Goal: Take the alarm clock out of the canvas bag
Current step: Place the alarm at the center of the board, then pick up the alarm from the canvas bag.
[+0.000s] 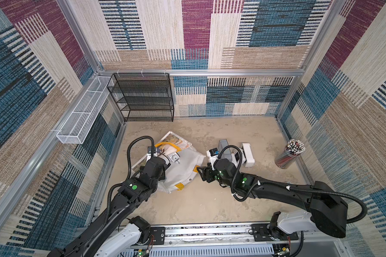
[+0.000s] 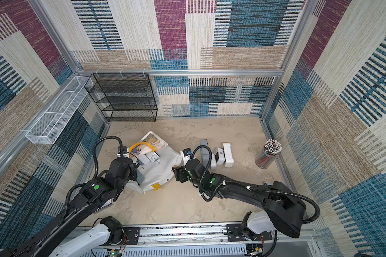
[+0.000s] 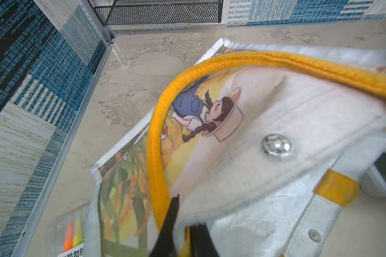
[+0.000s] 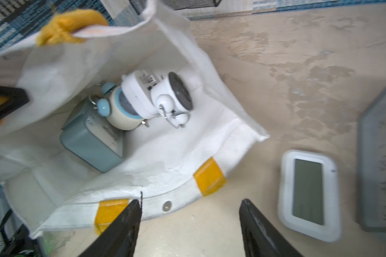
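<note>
Right pincer (image 4: 191, 201): fingers spread, nothing between them. It sits just in front of the lower rim of the canvas bag (image 1: 183, 169), over the bare counter (image 1: 187, 204).

Left pincer (image 3: 187, 211): pressed together, pinching the white fabric of the bag's upper rim beside the yellow strap handle (image 3: 156, 144). A metal snap (image 3: 276, 146) shows on the inside of that rim.

The bag lies on its side on the counter, left of centre, with its mouth gaping toward the right pincer. Four things lie inside:
- white twin-bell alarm clock (image 4: 165, 93), nearest the mouth, tipped over;
- white boxy thing, touching it;
- cream and blue twin-bell clock (image 4: 120, 115), touching it;
- teal box-shaped clock (image 4: 91, 142), deeper in.

A white digital clock (image 4: 308, 193) and a grey rectangular unit (image 1: 224, 146) stand outside the bag.

Farther right stands a jar of pencils (image 1: 288, 153). A black mesh shelf (image 1: 143, 98) stands against the far wall, and a white mesh basket (image 1: 83, 115) hangs on the side wall.
</note>
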Controlling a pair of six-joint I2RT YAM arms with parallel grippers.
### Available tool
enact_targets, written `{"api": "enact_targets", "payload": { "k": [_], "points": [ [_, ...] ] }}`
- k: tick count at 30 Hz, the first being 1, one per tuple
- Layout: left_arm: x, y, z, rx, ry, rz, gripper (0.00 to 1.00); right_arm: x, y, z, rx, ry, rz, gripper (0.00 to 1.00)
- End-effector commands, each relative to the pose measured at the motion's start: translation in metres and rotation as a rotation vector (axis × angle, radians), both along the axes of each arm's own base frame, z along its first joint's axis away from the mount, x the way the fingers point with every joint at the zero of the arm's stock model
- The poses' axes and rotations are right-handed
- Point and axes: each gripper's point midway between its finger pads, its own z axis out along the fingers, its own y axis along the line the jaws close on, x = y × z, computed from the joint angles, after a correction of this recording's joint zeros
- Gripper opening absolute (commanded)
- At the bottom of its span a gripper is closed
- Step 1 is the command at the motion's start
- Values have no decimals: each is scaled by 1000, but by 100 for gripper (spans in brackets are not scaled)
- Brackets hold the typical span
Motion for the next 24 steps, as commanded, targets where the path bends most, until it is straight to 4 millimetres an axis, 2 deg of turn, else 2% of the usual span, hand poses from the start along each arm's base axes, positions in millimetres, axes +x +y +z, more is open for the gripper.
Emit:
{"api": "enact_targets", "payload": {
  "k": [1, 8, 16, 24],
  "points": [
    [5, -7, 9, -19, -24, -28, 0, -6, 27, 9, 99, 21, 40, 72],
    [12, -16, 14, -30, -38, -60, 0, -8, 67, 0, 136, 51, 103, 72],
    [21, -27, 18, -52, -64, -90, 0, -17, 121, -29, 107, 104, 208, 72],
    [30, -38, 29, -63, -111, -139, 0, -30, 148, -43, 83, 103, 266, 74]
  ]
}}
